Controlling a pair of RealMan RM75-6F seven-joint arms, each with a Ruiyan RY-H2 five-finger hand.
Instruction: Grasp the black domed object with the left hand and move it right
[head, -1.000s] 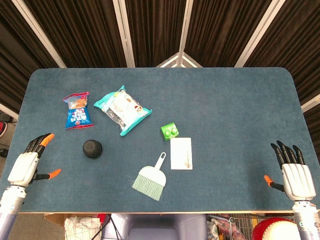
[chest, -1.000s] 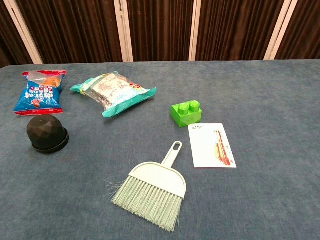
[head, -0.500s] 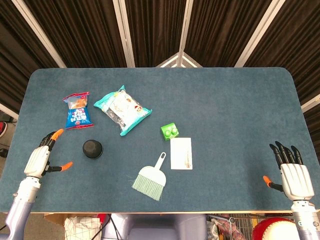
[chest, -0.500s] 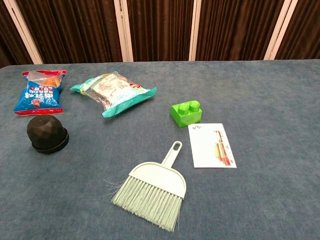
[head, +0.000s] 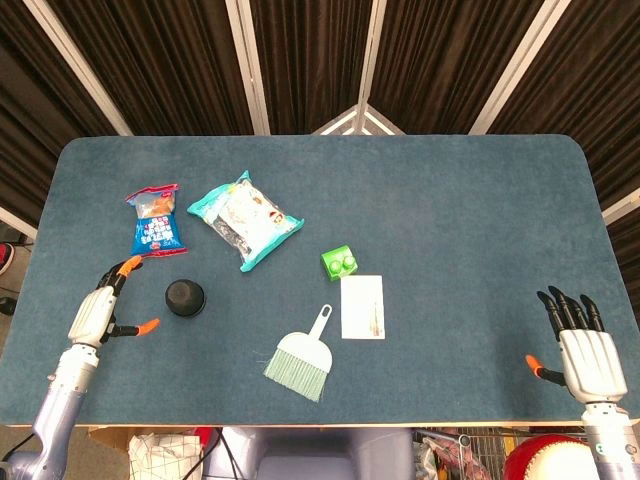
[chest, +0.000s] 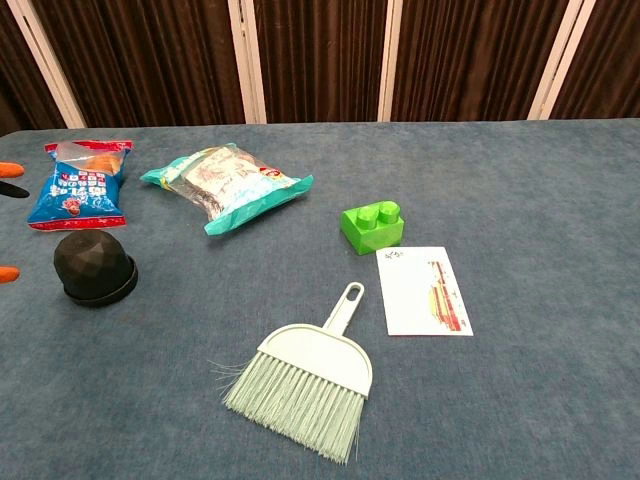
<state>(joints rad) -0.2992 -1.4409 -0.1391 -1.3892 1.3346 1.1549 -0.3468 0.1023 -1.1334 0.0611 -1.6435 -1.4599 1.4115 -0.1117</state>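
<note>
Sitting dome-up on its flat base, black domed object (head: 185, 297) beside left hand (head: 100, 314), fingers (head: 127, 266) spread wide.

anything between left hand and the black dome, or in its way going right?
Nothing between the left hand and the black domed object. Heading right, the hand brush lies nearer the robot and the green block further right, possibly near its path.

We've got a white-backed left hand (head: 98, 313) and right hand (head: 584, 355), black fingers, orange tips, silvery-grey forearms.
</note>
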